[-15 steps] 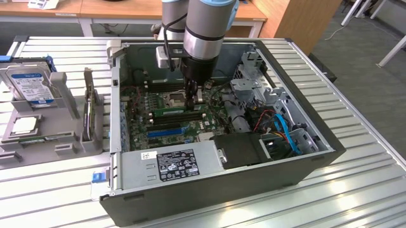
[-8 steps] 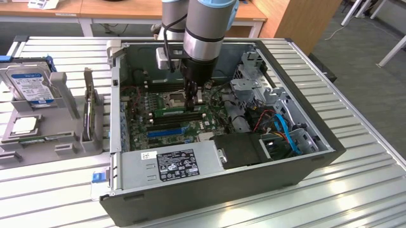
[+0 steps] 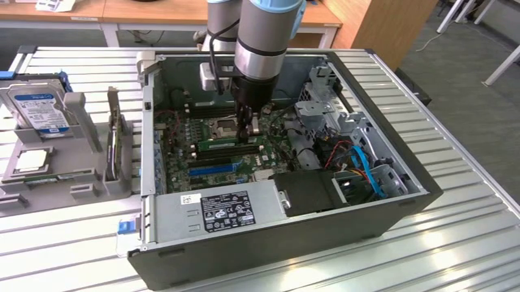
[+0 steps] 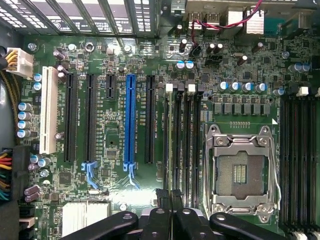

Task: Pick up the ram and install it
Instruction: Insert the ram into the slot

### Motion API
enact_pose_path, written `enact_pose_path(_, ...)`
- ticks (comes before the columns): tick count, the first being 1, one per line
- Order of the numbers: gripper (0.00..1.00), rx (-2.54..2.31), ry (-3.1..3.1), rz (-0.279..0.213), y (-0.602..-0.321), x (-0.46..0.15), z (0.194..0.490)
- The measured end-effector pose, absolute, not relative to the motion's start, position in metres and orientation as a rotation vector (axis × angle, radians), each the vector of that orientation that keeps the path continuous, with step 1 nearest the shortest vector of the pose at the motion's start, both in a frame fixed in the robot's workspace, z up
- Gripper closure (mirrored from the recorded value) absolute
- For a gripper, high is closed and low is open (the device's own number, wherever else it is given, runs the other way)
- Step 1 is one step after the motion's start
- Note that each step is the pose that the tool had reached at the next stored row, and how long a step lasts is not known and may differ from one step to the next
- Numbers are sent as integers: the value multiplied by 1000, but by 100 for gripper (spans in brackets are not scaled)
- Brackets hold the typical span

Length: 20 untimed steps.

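Your ram (image 3: 219, 145) stands on edge at the tips of the gripper (image 3: 248, 135), whose fingers are pinched narrow on the thin board. Held this way, it runs lengthwise along the memory slots (image 4: 187, 145) directly beneath. The empty processor socket (image 4: 242, 172) lies just beside them.

Lab — slatted bench (image 3: 455, 243) (open PC (image 3: 284, 243))

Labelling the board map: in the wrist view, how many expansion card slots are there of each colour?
Black slots: 4 (3 long, 1 short)
Blue slot: 1
White slot: 1
Total: 6
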<state>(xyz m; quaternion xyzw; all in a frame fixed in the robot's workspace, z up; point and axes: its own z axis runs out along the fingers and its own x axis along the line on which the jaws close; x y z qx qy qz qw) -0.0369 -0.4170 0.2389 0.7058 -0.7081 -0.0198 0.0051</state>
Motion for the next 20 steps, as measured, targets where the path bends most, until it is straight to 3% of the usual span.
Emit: enact_pose_path(20, 88, 2204, -2224, -62, -417, -40, 238)
